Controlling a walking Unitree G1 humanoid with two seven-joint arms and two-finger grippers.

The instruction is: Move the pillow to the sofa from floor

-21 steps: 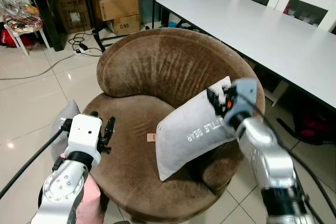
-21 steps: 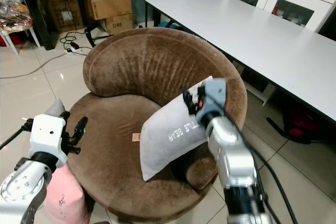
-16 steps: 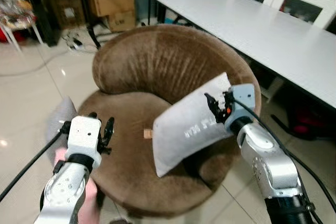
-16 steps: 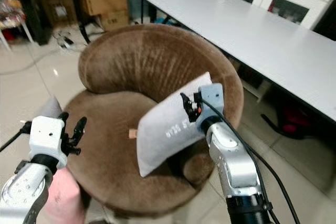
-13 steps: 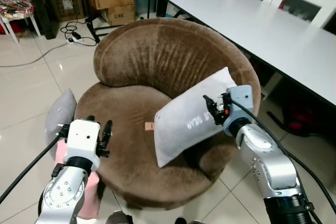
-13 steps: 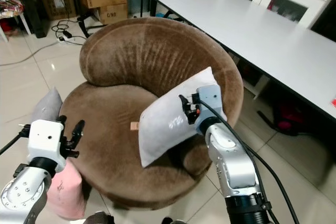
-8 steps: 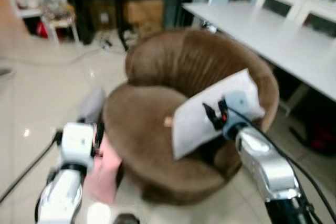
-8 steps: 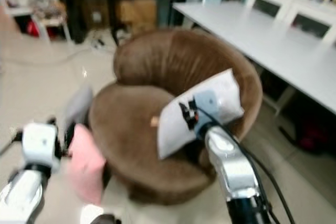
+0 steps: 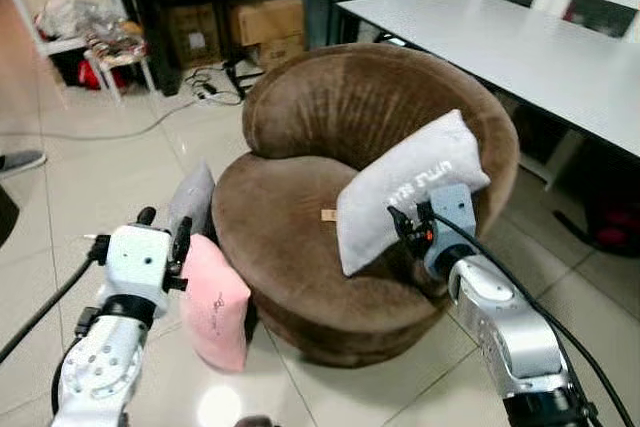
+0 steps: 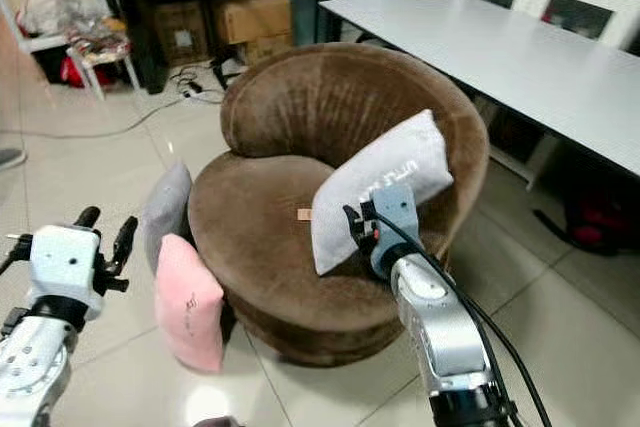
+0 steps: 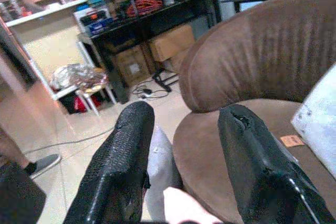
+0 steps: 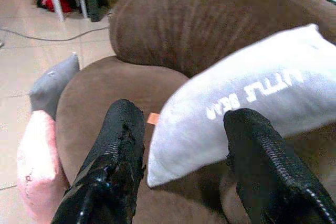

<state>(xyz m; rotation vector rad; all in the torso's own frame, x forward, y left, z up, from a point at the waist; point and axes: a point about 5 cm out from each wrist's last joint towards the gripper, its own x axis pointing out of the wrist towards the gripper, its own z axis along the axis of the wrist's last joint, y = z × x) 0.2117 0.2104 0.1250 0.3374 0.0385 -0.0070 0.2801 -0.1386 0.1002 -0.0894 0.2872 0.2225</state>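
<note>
Hidden and cut-off parts

The grey pillow at centre left is half hidden behind the pink pillow and the sofa. The white pillow covers the sofa's right arm. The table runs off the right edge.

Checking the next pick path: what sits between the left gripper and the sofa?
In the left eye view, the pink pillow and the grey pillow behind it lean on the floor against the brown sofa, directly between it and the open left gripper.
</note>
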